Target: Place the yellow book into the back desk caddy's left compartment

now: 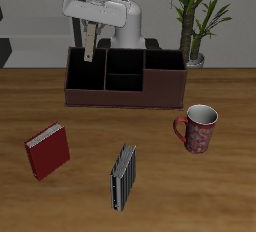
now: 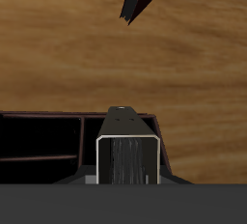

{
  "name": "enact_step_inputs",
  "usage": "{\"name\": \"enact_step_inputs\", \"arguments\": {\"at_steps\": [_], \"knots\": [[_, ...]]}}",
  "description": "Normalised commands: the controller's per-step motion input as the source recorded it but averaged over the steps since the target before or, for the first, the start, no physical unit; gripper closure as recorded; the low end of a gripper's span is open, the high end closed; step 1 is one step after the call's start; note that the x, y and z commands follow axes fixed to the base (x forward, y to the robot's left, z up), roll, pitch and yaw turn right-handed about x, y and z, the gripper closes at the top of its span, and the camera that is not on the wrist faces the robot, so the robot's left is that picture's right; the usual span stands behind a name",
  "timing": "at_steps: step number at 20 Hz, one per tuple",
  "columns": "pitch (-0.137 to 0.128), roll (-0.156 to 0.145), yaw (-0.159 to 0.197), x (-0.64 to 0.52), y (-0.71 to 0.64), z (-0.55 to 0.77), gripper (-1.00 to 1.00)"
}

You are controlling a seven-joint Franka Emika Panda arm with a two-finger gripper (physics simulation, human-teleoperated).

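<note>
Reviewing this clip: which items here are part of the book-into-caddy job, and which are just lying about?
Part of the job:
yellow book, held in the gripper
back desk caddy
left compartment

Lying about:
red book
dark striped book
red mug
potted plant

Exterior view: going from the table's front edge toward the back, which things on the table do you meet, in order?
Dark grey striped book → red book → mug → back desk caddy.
</note>
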Motion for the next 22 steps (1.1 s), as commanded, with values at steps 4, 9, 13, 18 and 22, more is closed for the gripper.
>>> {"name": "enact_step_inputs", "arguments": {"at_steps": [4, 9, 13, 18, 22], "knots": [[0.002, -0.018, 0.018, -0.12, -0.03, -0.05, 1.00], [0.031, -0.014, -0.003, -0.02, -0.06, -0.17, 1.00], [0.047, -0.009, -0.023, 0.07, -0.03, -0.25, 1.00], [0.030, 0.004, -0.017, 0.02, 0.02, -0.19, 1.00], [0.022, 0.003, -0.007, 0.01, 0.01, -0.11, 1.00]]}}
